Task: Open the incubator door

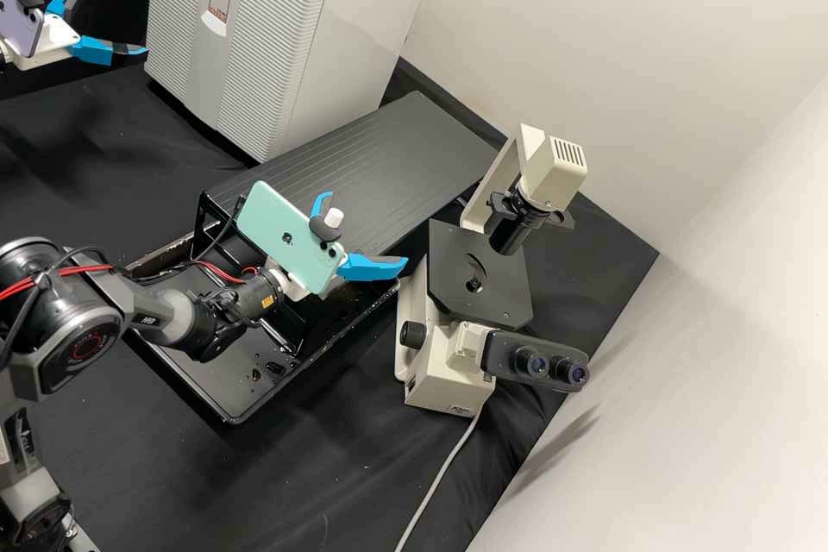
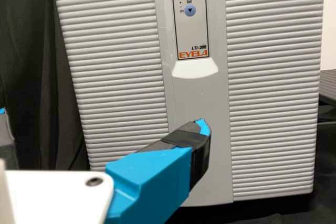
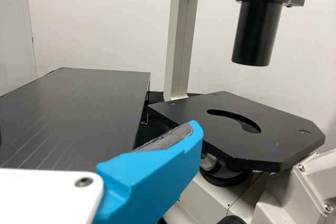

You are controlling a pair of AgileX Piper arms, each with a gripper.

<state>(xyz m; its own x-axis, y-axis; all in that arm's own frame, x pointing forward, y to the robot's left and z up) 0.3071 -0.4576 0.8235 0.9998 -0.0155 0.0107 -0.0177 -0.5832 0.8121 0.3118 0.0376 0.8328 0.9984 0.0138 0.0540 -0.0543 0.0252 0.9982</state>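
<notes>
My left gripper [image 1: 114, 19] stands open in the high view, at the upper left, beside the incubator's ribbed front. The white incubator [image 1: 362, 43] has its door [image 1: 267, 34] closed. In the left wrist view, the open left gripper [image 2: 102, 120] faces the door [image 2: 273, 93], with a taped finger [image 2: 152, 174] in front of its lower middle strip. A pale handle piece [image 2: 195, 68] sits under the control panel [image 2: 191, 35]. Near the microscope, my right gripper [image 1: 366, 227] is open and holds nothing; the right wrist view shows that gripper [image 3: 98, 129] at the black platform's side.
The black ridged platform [image 1: 405, 164] lies right of the incubator, with a black tray [image 1: 216, 388] before it. A microscope [image 1: 479, 276] stands right of the right gripper, its cable [image 1: 440, 474] running forward. Behind are pale walls [image 1: 655, 34].
</notes>
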